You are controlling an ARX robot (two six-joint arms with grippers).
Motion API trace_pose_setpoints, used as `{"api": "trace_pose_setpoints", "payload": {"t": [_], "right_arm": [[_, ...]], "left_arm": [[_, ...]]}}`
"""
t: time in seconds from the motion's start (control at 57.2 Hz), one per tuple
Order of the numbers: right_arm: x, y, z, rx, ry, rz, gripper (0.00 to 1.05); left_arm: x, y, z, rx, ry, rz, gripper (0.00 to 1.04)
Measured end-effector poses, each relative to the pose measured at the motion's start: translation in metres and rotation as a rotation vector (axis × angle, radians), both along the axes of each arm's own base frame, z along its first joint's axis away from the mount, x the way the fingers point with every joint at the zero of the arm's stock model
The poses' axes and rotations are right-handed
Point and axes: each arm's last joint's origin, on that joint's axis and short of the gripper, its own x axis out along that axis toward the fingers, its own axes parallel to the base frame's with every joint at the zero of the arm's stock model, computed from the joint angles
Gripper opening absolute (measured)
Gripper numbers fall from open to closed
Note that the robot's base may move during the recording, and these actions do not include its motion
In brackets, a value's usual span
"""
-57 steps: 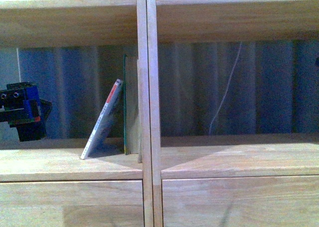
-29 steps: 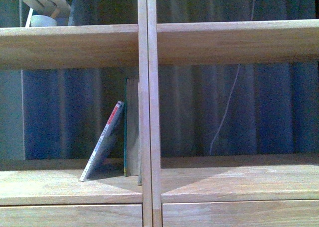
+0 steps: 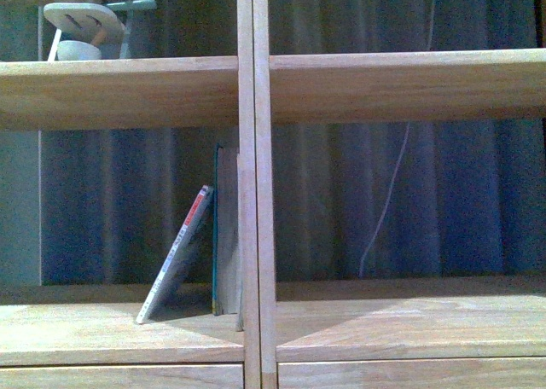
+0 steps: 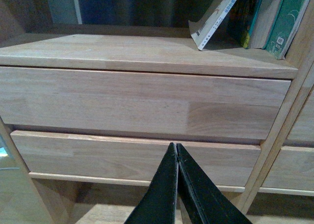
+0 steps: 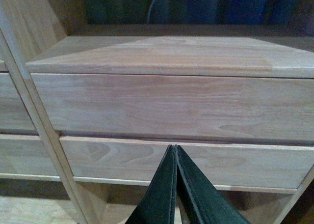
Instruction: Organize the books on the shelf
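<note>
The light-wood shelf [image 3: 254,193] fills the front view. In its left compartment a thin paperback [image 3: 177,254] with a red-white spine leans to the right against a thin grey book with a teal edge [image 3: 223,231], which stands upright against the centre divider. Both also show in the left wrist view, the paperback [image 4: 215,18] and the upright books [image 4: 287,17]. My left gripper [image 4: 176,146] is shut and empty, low in front of the lower left drawer [image 4: 137,157]. My right gripper [image 5: 174,148] is shut and empty in front of the lower right drawer [image 5: 196,160]. Neither gripper shows in the front view.
A pale green and white ornament [image 3: 84,26] stands on the upper left shelf board. A white cable [image 3: 388,193] hangs behind the right compartment against a dark curtain. The upper drawers [image 4: 142,103] [image 5: 171,106] sit closed under the shelf board.
The front view has risen: the shelf boards sit lower in frame and the ornament has come into view. The left gripper, seen at the left edge a second ago, has left the front view.
</note>
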Motion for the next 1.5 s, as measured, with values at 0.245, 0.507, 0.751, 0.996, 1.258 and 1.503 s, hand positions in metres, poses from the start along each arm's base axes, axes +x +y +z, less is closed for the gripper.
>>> {"api": "trace_pose_setpoints", "payload": {"t": [0.245, 0.507, 0.751, 0.996, 1.258, 1.503], "right_arm": [[-0.013, 0.000, -0.010, 0.000, 0.002, 0.000, 0.03], [-0.025, 0.000, -0.017, 0.000, 0.000, 0.000, 0.03], [-0.033, 0.000, -0.021, -0.001, -0.024, -0.002, 0.03], [-0.041, 0.000, -0.021, -0.001, -0.024, -0.002, 0.03], [-0.048, 0.000, -0.023, -0.001, -0.013, -0.002, 0.03], [-0.056, 0.000, -0.024, -0.002, -0.018, -0.001, 0.03]], "left_arm": [[-0.014, 0.000, -0.006, 0.000, 0.001, 0.000, 0.03], [-0.025, 0.000, -0.015, 0.002, -0.006, 0.000, 0.03], [-0.035, 0.000, -0.013, 0.002, -0.015, 0.000, 0.03], [-0.043, 0.000, -0.013, 0.002, -0.017, 0.000, 0.03], [-0.048, 0.000, -0.014, 0.002, -0.016, 0.000, 0.03], [-0.058, 0.000, -0.016, 0.003, -0.011, 0.000, 0.03]]}}
